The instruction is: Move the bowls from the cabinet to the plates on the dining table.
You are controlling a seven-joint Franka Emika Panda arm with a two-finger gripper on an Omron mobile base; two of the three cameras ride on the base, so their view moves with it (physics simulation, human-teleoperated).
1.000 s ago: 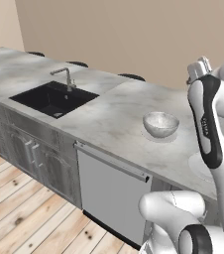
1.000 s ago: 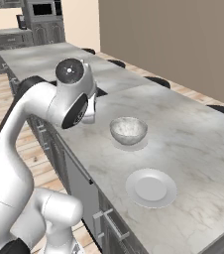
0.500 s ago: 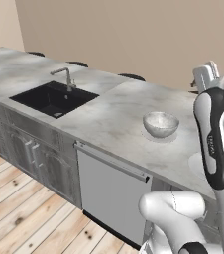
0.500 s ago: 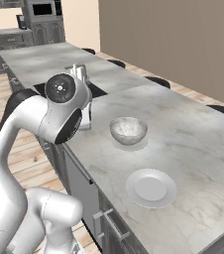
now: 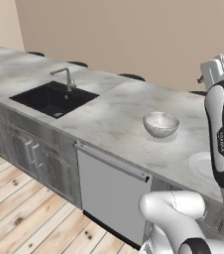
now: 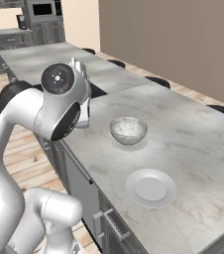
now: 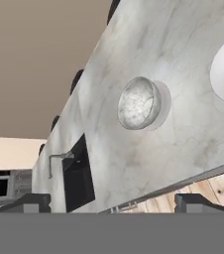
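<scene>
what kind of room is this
A rendered home kitchen, most likely: a long marble island counter with a black sink and faucet, plus a bowl and a plate set out.

Even, bright rendered light, sharp throughout; a faint soft shadow rings the bowl [image 5: 160,123].

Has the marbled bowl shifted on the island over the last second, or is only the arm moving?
No. The marbled bowl sits on the island, same spot relative to the sink and the empty plate. Only the arm has swung.

Base views flank the dining table [image 5: 114,114]; hand view overhead (tilted).
</scene>
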